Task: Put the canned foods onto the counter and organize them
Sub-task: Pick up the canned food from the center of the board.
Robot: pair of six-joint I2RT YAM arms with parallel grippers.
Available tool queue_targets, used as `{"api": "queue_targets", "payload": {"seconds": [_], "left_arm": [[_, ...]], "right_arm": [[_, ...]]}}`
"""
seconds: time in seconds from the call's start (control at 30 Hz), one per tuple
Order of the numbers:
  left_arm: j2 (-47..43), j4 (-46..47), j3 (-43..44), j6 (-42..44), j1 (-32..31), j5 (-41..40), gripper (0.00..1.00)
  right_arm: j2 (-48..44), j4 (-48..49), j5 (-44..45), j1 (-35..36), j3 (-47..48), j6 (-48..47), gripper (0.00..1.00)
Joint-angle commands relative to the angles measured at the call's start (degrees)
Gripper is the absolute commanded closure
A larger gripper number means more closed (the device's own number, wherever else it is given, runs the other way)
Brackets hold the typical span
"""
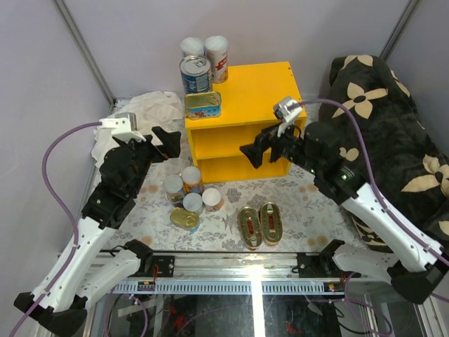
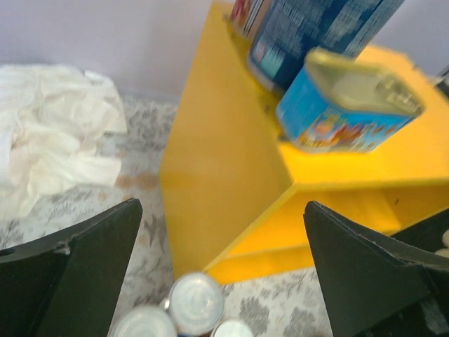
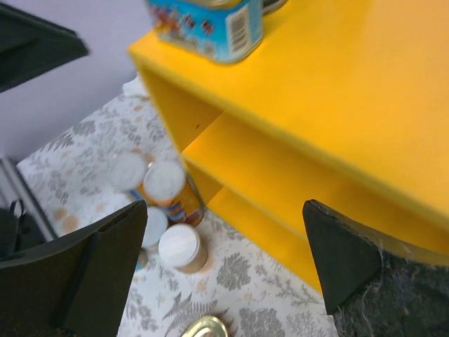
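The yellow counter (image 1: 259,88) stands at the back centre. On its top are two tall white-lidded tins (image 1: 205,49), a blue steel can (image 1: 196,74) and a rectangular blue-labelled tin (image 1: 203,105). On the floral floor in front stand several small tins (image 1: 191,195) and two gold oval tins (image 1: 259,225). My left gripper (image 1: 165,142) hangs open and empty left of the counter, above the small tins (image 2: 196,302). My right gripper (image 1: 254,151) is open and empty before the counter's shelves; below it stand white-lidded tins (image 3: 179,246). The rectangular tin (image 3: 210,28) rests on the counter's corner.
A crumpled white cloth (image 1: 151,105) lies left of the counter. A dark blanket with cream flowers (image 1: 382,119) fills the right side. A metal rail (image 1: 231,270) runs along the near edge between the arm bases.
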Motion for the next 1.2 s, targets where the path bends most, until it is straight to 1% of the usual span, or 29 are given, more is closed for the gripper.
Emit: {"api": "queue_targets", "payload": {"seconds": [0.0, 0.07, 0.17, 0.23, 0.3, 0.43, 0.53, 0.57, 0.67, 0.8, 1.0, 1.07, 1.17], "left_arm": [[-3.73, -4.03, -5.91, 0.25, 0.29, 2.82, 0.0], [-5.58, -4.86, -8.3, -0.75, 0.31, 3.5, 0.0], [-7.3, -6.09, -10.89, -1.29, 0.26, 3.45, 0.0], [-7.6, -6.92, -11.87, -1.17, 0.31, 2.95, 0.0], [-7.5, -7.19, -12.78, -1.09, 0.31, 2.86, 0.0], [-6.57, -7.56, -13.54, -1.01, 0.31, 2.97, 0.0], [-5.01, -8.34, -13.42, -0.82, 0.29, 3.18, 0.01], [-4.58, -8.55, -13.48, -0.7, 0.37, 3.3, 0.01], [-3.87, -9.2, -13.17, -0.59, 0.39, 3.23, 0.0], [-3.99, -9.13, -13.28, -0.25, 0.72, 3.42, 0.0], [-4.0, -9.54, -13.27, -0.49, 0.98, 3.87, 0.0], [-4.32, -9.73, -13.45, -0.7, 1.09, 4.0, 0.01], [-4.3, -10.36, -13.47, -1.31, 1.18, 4.4, 0.0]], "right_arm": [[-6.91, 6.63, -11.06, 0.32, -8.56, -1.86, 0.0], [-7.28, 6.67, -18.23, 0.36, -11.12, -1.78, 0.0], [-4.14, 6.71, -26.88, 0.4, -13.96, 0.68, 0.0], [-0.72, 8.74, -29.38, 0.9, -16.36, 2.71, 0.0], [2.2, 14.25, -29.94, 2.4, -20.02, 4.12, 0.0], [5.79, 32.4, -24.98, 7.03, -29.73, 6.4, 0.0], [9.36, 46.01, -15.89, 10.4, -34.76, 7.59, 0.0], [10.93, 48.71, -13.1, 11.5, -35.5, 7.8, 0.0], [16.0, 54.17, -7.67, 13.9, -35.81, 6.29, 0.0], [22.89, 62.12, -7.42, 14.63, -34.45, 6.33, 0.0], [31.44, 64.25, -8.28, 16.14, -27.45, 4.21, 0.02], [33.85, 66.06, -6.65, 16.65, -26.27, 3.96, 0.02], [36.02, 70.26, -1.79, 17.56, -25.95, 3.76, 0.03]]}}
